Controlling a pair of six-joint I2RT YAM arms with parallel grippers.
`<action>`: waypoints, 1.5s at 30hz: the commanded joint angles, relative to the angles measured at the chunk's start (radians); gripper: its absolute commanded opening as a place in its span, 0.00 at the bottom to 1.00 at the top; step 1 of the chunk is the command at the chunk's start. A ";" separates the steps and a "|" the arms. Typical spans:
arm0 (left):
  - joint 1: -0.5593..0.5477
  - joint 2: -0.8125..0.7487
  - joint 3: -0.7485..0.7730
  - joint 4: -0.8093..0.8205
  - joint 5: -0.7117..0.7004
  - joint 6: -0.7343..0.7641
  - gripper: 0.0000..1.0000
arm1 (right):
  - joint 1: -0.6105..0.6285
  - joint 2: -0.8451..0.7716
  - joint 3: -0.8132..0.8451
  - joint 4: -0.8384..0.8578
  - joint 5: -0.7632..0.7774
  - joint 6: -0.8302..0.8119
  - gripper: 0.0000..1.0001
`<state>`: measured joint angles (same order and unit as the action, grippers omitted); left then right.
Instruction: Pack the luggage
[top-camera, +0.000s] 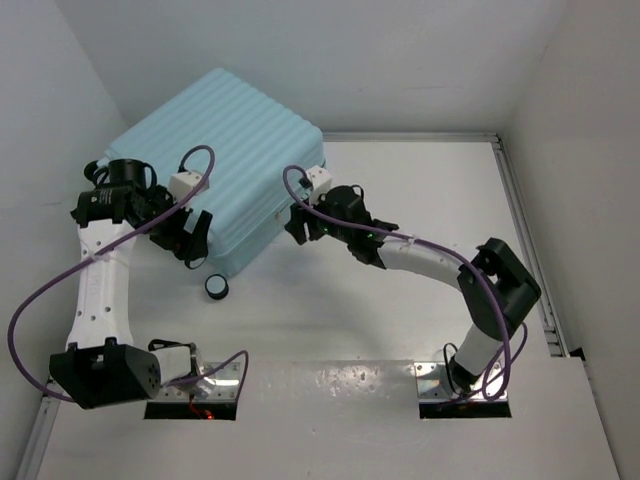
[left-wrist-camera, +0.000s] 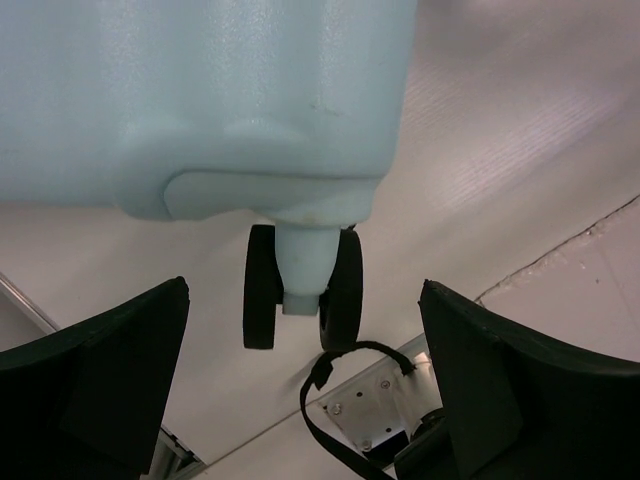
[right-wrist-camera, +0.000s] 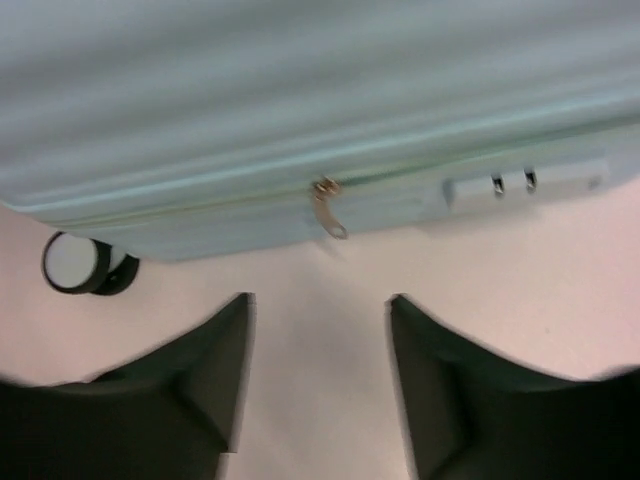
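Note:
The luggage is a large pale light-blue ribbed suitcase lying closed and flat at the back left of the table. One black-and-white wheel shows at its near corner. My left gripper is open and empty at that corner; in the left wrist view the shell and twin wheel sit just ahead of the gripper. My right gripper is open and empty beside the right edge. Its wrist view shows the gripper facing the luggage, a metal zipper pull and a wheel.
White walls close in the table at the left, back and right. A metal rail runs along the right edge. The arms' base plates sit at the near edge. A black strap loop hangs below the left gripper. A lock block sits right of the zipper pull.

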<state>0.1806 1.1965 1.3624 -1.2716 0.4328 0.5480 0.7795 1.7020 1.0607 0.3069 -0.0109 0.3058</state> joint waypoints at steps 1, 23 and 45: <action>-0.036 0.012 -0.019 0.064 -0.022 -0.002 1.00 | -0.032 -0.038 -0.070 0.044 0.015 -0.002 0.50; -0.122 0.005 -0.123 0.212 -0.086 -0.174 0.99 | 0.208 0.367 0.059 0.610 0.606 -0.352 0.52; -0.113 -0.014 -0.187 0.242 -0.140 -0.142 0.83 | 0.093 0.328 0.027 0.572 0.445 -0.384 0.00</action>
<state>0.0708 1.2095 1.1912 -1.0466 0.2947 0.3870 0.9283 2.1441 1.1255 0.8822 0.5156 -0.1555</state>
